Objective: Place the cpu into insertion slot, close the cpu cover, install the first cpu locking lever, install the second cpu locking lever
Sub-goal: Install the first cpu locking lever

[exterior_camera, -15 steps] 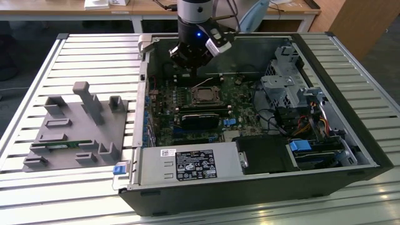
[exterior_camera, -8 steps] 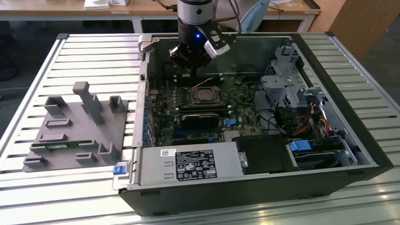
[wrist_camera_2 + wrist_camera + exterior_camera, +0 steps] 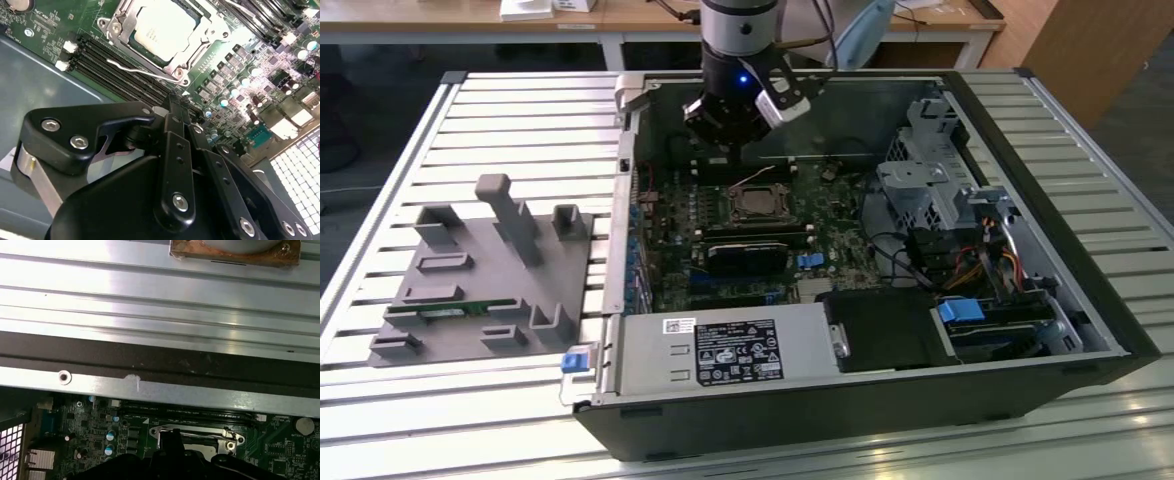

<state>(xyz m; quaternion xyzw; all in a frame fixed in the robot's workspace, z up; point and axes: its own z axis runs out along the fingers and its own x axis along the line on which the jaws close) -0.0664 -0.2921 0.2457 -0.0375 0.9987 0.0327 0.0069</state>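
The cpu (image 3: 159,26) lies in the insertion slot (image 3: 758,206) on the green board, its silver top showing. The cpu cover (image 3: 200,37) is down around it, framing the chip. One thin wire locking lever (image 3: 136,70) stands raised, sticking out over the long memory slots; it is not hooked. My gripper (image 3: 172,100) is shut with nothing in it. It hangs above the board just off the socket, on the side toward the case's far wall. In the exterior view the gripper (image 3: 731,140) sits over the back of the case. Its black tip (image 3: 172,437) overlaps the socket in the first wrist view.
The open computer case (image 3: 1067,330) lies on a slatted metal table. Inside are a white-labelled power supply (image 3: 720,350), a black card (image 3: 750,255), a drive cage (image 3: 927,185) and cables. A grey fixture (image 3: 480,270) stands at the exterior view's left.
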